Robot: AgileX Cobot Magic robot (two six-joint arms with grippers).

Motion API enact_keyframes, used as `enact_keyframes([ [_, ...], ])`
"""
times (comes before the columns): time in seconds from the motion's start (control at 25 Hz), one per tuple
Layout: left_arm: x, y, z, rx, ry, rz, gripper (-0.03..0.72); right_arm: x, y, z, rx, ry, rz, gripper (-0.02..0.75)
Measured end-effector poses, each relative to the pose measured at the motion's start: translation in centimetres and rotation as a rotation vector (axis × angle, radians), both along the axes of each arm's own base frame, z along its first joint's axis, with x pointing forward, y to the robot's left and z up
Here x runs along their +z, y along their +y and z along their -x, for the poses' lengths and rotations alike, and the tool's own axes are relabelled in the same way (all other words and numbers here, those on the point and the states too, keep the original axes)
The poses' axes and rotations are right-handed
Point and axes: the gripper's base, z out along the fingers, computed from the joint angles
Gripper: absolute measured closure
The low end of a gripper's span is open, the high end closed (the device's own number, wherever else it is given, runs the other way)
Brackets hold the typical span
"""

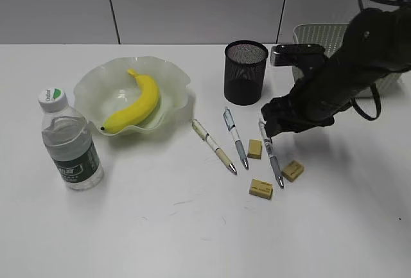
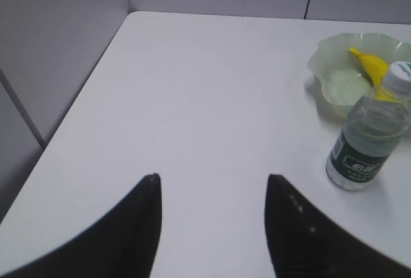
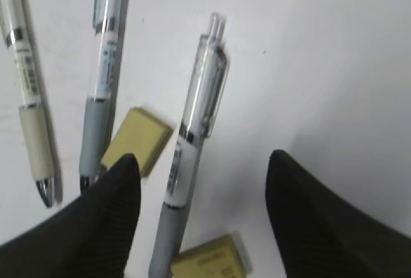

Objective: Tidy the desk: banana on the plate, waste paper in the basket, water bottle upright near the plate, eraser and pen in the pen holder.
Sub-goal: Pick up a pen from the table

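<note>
- The right fingers (image 3: 202,210) stand wide and hold nothing. In the right wrist view a clear pen (image 3: 192,149) lies on the counter (image 3: 334,66) between the two tips, a little nearer to the left one.
- This pen's long axis runs almost along the view, from its clicker end close under the fingers to its grey grip farther from them. So it lies lengthwise between the fingers, and I think a closing would catch it near the clicker end.
- Just beside this pen lie two erasers: one (image 3: 137,140) to its left, one (image 3: 209,262) at the bottom edge. A blue pen (image 3: 103,79) and a cream pen (image 3: 29,85) lie further left.
- The right arm is clearly the nearer one to the pens and erasers. In the exterior view I count three pens and three erasers in front of the holder (image 1: 244,71).
- The left fingers (image 2: 212,226) are also apart and empty, over a bare part of the counter, well apart from the pens.
- The holder stands upright; I cannot see inside it.
- The banana (image 1: 136,103) lies in the plate (image 1: 176,82).
- The bottle (image 1: 69,142) stands upright near the plate.
- The basket (image 1: 314,34) is behind the right arm; its content is hidden and I see no waste paper on the counter.
</note>
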Motion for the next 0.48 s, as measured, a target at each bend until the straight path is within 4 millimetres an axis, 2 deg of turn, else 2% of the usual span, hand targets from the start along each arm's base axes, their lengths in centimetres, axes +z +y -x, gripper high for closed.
enact_keyframes([
  [0.28, 0.0, 0.0, 0.0, 0.000, 0.000, 0.000, 0.330, -0.7, 1.8, -4.2, -0.059, 0.068, 0.008, 0.308],
  [0.48, 0.0, 0.0, 0.0, 0.000, 0.000, 0.000, 0.360, -2.0, 3.4, -5.8, -0.052, 0.123, 0.075, 0.325],
])
